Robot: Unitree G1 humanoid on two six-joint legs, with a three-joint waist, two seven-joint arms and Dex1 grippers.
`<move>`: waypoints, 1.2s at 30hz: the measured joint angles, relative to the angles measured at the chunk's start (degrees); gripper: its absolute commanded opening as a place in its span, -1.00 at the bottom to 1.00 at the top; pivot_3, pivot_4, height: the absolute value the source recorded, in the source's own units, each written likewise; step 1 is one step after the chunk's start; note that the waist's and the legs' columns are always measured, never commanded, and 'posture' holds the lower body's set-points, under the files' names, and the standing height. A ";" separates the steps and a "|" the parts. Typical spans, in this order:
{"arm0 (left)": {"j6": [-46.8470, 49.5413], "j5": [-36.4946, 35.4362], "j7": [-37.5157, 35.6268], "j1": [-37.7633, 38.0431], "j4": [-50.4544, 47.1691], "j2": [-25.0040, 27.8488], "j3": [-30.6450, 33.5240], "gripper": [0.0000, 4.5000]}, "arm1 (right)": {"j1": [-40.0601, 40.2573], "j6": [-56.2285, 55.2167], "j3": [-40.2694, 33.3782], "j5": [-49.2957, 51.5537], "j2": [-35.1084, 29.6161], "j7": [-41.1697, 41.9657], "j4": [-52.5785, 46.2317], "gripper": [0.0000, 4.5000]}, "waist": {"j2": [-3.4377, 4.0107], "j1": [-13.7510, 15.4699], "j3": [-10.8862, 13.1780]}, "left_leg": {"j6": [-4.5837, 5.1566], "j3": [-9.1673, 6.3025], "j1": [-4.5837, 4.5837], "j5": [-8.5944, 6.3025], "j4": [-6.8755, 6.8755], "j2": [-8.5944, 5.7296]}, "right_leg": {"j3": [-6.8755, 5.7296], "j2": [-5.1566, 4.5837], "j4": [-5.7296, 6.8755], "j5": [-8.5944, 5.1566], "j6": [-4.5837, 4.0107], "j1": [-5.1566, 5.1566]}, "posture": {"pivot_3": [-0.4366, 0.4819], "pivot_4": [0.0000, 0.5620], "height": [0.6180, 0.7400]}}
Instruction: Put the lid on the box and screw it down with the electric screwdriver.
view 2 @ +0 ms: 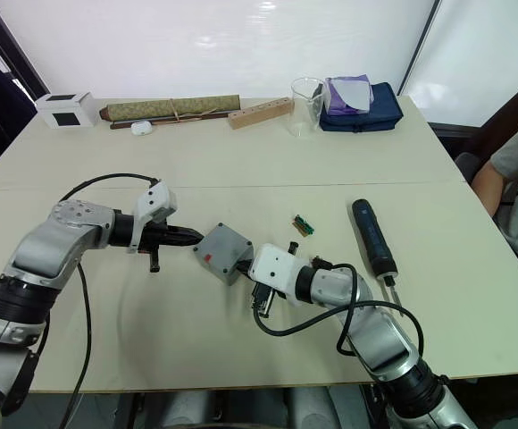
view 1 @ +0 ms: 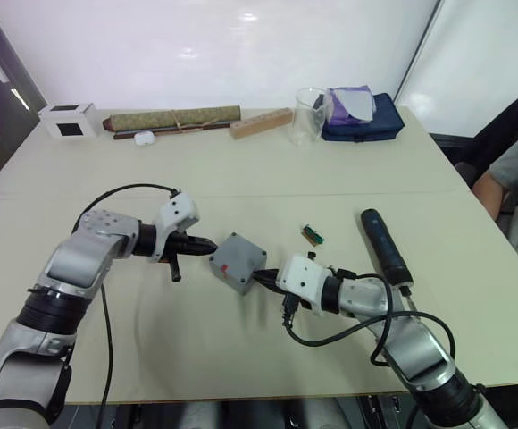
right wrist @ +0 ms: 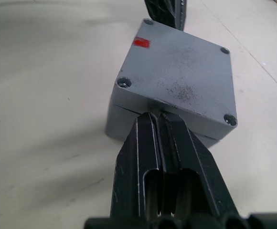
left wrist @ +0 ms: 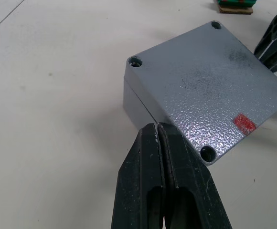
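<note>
While lid (left wrist: pixel 210 81) sits on box (right wrist: pixel 129 117), both end effectors closed

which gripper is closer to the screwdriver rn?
Right. The right gripper sits at the lidded box's near side, with the electric screwdriver lying on the table beyond its arm. The left gripper is at the box's far-left side, farther away.

Grey lid (left wrist: pixel 210 90), red mark, seated on box (right wrist: pixel 129 119); electric screwdriver (view 1: pixel 384 246) lying well apart.
</note>
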 measured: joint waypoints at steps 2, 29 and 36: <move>-0.01 0.34 0.01 0.08 0.00 -0.07 -0.01 -1.00 | -0.08 0.00 0.00 0.15 0.00 0.02 0.00 -0.98 | 0.00 -0.02 0.00 | 0.00 0.00 0.00 0.00 0.00 0.00 | 0.00 0.00 0.00 0.00 0.00 0.00 | -0.05 -0.47 1.00; -8.23 5.04 2.59 0.49 8.73 -4.01 -1.24 -1.00 | -1.46 1.61 0.55 0.56 -4.32 1.56 0.61 -0.98 | 0.01 -0.02 0.00 | 0.00 0.00 0.00 0.00 0.01 0.00 | -0.01 -0.01 0.01 0.01 0.01 0.01 | -0.05 -0.47 1.00; -5.71 5.09 2.59 3.47 4.90 -4.06 -2.06 -1.00 | -3.10 1.49 2.39 -0.49 -3.31 1.20 3.70 -0.98 | 0.00 0.00 0.00 | 0.00 0.00 0.00 0.00 0.01 0.00 | -0.01 -0.01 0.00 0.01 0.01 0.01 | -0.05 -0.47 1.00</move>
